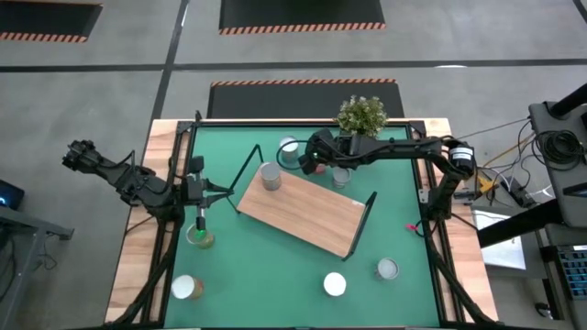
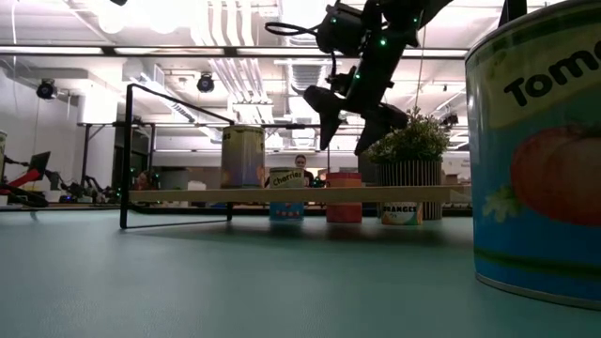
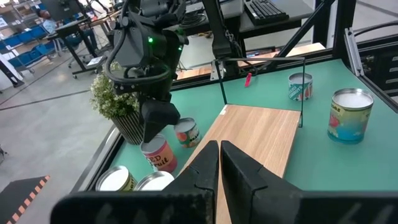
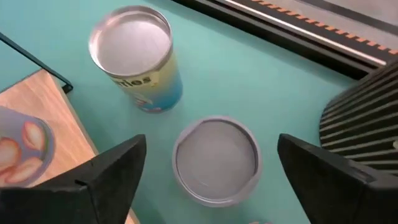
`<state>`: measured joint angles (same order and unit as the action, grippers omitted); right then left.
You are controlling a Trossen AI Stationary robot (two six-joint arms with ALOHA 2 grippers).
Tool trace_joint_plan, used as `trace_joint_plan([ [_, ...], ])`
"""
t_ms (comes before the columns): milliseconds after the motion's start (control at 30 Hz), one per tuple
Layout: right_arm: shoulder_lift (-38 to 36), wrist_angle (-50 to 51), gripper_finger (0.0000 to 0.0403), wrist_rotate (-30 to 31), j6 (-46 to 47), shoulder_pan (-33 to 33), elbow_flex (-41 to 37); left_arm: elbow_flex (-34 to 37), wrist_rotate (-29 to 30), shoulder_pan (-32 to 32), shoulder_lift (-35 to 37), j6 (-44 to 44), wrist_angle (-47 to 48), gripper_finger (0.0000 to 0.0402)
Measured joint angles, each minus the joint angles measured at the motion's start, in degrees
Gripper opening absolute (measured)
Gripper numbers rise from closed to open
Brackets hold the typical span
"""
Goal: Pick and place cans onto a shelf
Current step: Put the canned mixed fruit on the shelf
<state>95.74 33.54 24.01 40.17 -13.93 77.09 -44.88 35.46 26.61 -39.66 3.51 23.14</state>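
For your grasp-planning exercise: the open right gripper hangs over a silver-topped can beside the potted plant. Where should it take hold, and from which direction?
Grip the upright can across its round side wall just below the rim, coming straight down from above. Its flat lid faces up between the right gripper's spread fingers. The plant pot and the neighbouring can probably crowd any sideways approach.

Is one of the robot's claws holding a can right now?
No. The right claw is wide open above a silver-topped can, not touching it. The left claw is shut on nothing.
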Motion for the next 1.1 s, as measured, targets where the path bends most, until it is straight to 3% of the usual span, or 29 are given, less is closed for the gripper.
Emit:
trace_joint_plan([
  [467,3.06,-5.26,0.0359,0.50,0.91,-0.21,-2.37,0.00,0.00,-0.02,-0.02,0.02,0.22,0.0000],
  [1100,3.77,-3.79,0.0359,0.27,0.50,-0.74,-0.92,0.02,-0.02,-0.02,-0.07,0.02,0.37,0.0000],
])
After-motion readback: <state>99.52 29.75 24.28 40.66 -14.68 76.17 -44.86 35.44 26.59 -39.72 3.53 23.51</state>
